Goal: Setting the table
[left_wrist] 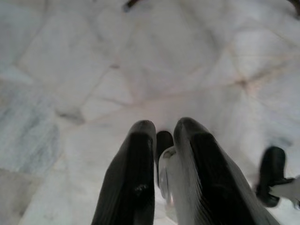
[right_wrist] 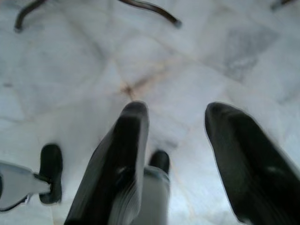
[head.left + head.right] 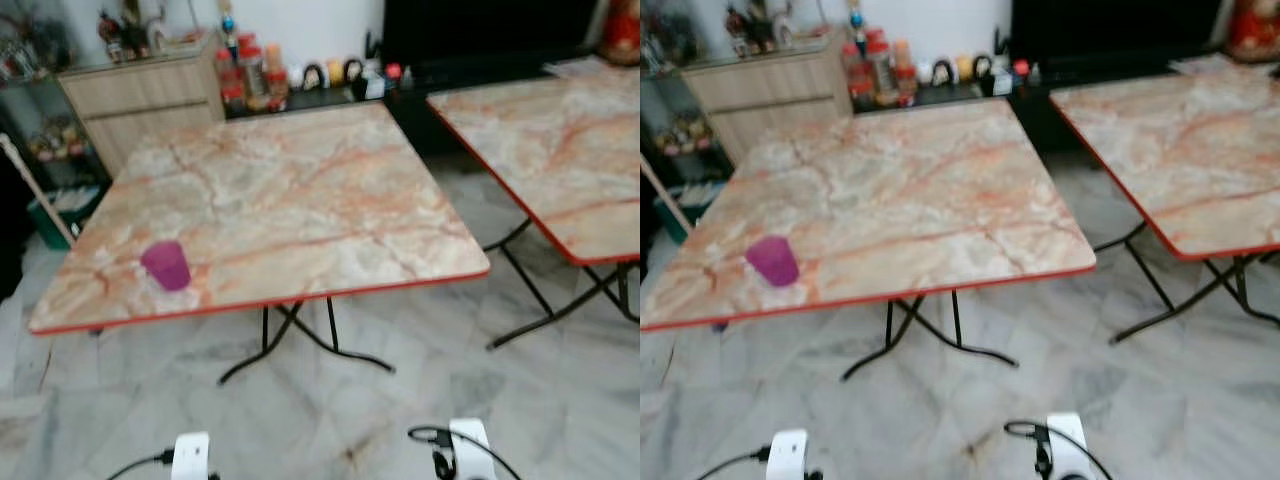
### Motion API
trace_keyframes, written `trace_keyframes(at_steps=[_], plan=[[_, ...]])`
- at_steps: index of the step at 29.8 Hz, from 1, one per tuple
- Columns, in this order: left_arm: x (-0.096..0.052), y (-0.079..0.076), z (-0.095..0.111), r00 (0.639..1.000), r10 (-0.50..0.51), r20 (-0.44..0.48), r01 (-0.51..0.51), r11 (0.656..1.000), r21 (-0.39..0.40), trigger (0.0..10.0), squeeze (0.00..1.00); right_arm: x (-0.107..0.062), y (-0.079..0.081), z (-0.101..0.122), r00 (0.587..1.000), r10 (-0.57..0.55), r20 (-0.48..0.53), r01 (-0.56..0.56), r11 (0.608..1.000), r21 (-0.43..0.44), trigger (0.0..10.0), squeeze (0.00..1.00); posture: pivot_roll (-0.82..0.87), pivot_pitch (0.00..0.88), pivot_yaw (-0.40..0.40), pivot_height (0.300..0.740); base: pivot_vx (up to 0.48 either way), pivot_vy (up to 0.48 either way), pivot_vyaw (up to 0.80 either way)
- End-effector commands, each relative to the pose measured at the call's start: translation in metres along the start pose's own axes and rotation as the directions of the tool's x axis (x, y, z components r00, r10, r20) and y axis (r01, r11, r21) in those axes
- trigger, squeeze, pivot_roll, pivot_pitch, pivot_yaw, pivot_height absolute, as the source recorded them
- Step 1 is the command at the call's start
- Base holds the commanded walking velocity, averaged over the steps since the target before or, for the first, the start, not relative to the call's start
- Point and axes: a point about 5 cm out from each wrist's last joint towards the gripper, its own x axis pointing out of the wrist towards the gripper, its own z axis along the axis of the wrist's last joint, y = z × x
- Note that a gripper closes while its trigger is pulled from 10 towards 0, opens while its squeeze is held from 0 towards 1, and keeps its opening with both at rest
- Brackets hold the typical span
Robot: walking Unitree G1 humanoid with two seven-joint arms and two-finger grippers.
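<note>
A small purple cup (image 3: 166,265) stands upright near the front left corner of a square marble-patterned folding table (image 3: 330,140) with a red rim. Both arms hang low in front of the table, and their white wrists (image 3: 190,455) (image 3: 465,445) show at the bottom edge of the eye views. In the left wrist view, my left gripper (image 1: 164,126) points down at the marble floor with its fingers close together and nothing between them. My right gripper (image 2: 178,110) also points at the floor, with its fingers wide apart and nothing held.
A second, similar table (image 3: 560,150) stands to the right, across a narrow gap. A wooden cabinet (image 3: 150,95) and a low shelf of bottles and jars (image 3: 255,75) line the back wall. Black table legs (image 3: 300,345) cross under the near table on the floor.
</note>
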Motion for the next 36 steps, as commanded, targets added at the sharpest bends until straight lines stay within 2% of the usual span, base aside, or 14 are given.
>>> trace_keyframes(at_steps=[1, 10, 12, 15, 19, 21, 23, 25, 27, 28, 30, 32, 34, 36], plan=[[-0.002, 0.011, -0.005, 0.999, 0.03, -0.015, -0.03, 1.0, 0.006, 10.0, 0.0, 0.004, 0.011, 0.013, 0.999, 0.028, 0.032, -0.028, 1.0, 0.01, 10.0, 0.0, -0.04, 0.0, 0.056, 0.74, 0.0, 0.48, 0.0], [-0.002, 0.01, -0.004, 1.0, 0.03, -0.008, -0.03, 0.999, 0.017, 10.0, 0.0, 0.004, 0.012, 0.014, 0.999, 0.033, 0.028, -0.033, 0.999, 0.004, 10.0, 0.0, -0.03, 0.0, 0.05, 0.74, 0.0, 0.138, 0.0], [0.002, -0.002, 0.02, 0.994, -0.033, 0.104, 0.026, 0.997, 0.067, 10.0, 0.0, 0.004, 0.012, 0.012, 0.999, 0.037, 0.02, -0.037, 0.999, 0.003, 10.0, 0.0, -0.01, 0.0, 0.042, 0.74, 0.0, 0.0, 0.0], [0.005, -0.014, 0.042, 0.978, -0.077, 0.193, 0.058, 0.993, 0.101, 10.0, 0.0, 0.004, 0.015, 0.009, 0.999, 0.047, 0.004, -0.047, 0.999, -0.008, 10.0, 0.0, 0.0, 0.0, 0.036, 0.74, 0.0, 0.0, 0.0], [0.005, -0.02, 0.069, 0.946, -0.075, 0.316, 0.052, 0.995, 0.082, 10.0, 0.0, 0.004, 0.017, 0.01, 0.998, 0.056, 0.001, -0.056, 0.998, -0.004, 10.0, 0.0, -0.01, 0.0, 0.038, 0.74, 0.0, 0.0, 0.0], [0.005, -0.02, 0.069, 0.946, -0.075, 0.316, 0.052, 0.995, 0.082, 10.0, 0.0, 0.004, 0.017, 0.01, 0.998, 0.056, 0.001, -0.056, 0.998, -0.004, 10.0, 0.0, -0.01, 0.0, 0.038, 0.74, 0.0, 0.0, 0.0], [0.003, -0.022, 0.089, 0.912, -0.077, 0.403, 0.052, 0.996, 0.073, 10.0, 0.0, 0.005, 0.018, 0.011, 0.998, 0.06, 0.002, -0.06, 0.998, -0.005, 10.0, 0.0, -0.01, 0.0, 0.038, 0.74, 0.0, 0.0, 0.0], [0.003, -0.022, 0.089, 0.912, -0.077, 0.403, 0.052, 0.996, 0.073, 10.0, 0.0, 0.005, 0.018, 0.011, 0.998, 0.06, 0.002, -0.06, 0.998, -0.005, 10.0, 0.0, -0.01, 0.0, 0.038, 0.74, 0.0, 0.0, 0.0], [-0.001, -0.025, 0.114, 0.859, -0.087, 0.505, 0.057, 0.996, 0.075, 10.0, 0.0, 0.005, 0.018, 0.012, 0.998, 0.061, 0.002, -0.061, 0.998, -0.005, 10.0, 0.0, 0.0, 0.0, 0.034, 0.74, 0.148, 0.0, 0.0], [-0.001, -0.025, 0.114, 0.859, -0.087, 0.505, 0.057, 0.996, 0.075, 10.0, 0.0, 0.005, 0.018, 0.012, 0.998, 0.061, 0.002, -0.061, 0.998, -0.005, 10.0, 0.0, 0.0, 0.0, 0.034, 0.74, 0.296, 0.0, 0.0], [-0.011, -0.027, 0.149, 0.761, -0.088, 0.643, 0.054, 0.996, 0.072, 10.0, 0.0, 0.005, 0.018, 0.011, 0.998, 0.058, -0.002, -0.058, 0.998, -0.006, 10.0, 0.0, 0.0, 0.0, 0.032, 0.74, 0.251, 0.0, 0.0], [-0.02, -0.027, 0.169, 0.686, -0.078, 0.724, 0.048, 0.997, 0.062, 10.0, 0.0, 0.005, 0.017, 0.011, 0.999, 0.053, -0.003, -0.053, 0.999, 0.0, 10.0, 0.0, 0.01, 0.0, 0.032, 0.74, 0.255, 0.0, 0.0], [-0.023, -0.027, 0.173, 0.666, -0.073, 0.743, 0.045, 0.997, 0.058, 10.0, 0.0, 0.005, 0.017, 0.011, 0.999, 0.05, -0.003, -0.05, 0.999, 0.003, 10.0, 0.0, 0.01, 0.0, 0.032, 0.74, 0.255, 0.0, 0.0], [-0.037, -0.026, 0.188, 0.582, -0.06, 0.811, 0.039, 0.998, 0.046, 10.0, 0.0, 0.005, 0.015, 0.011, 0.999, 0.046, -0.006, -0.046, 0.999, 0.003, 10.0, 0.0, 0.02, 0.0, 0.027, 0.74, 0.27, 0.0, 0.0]])
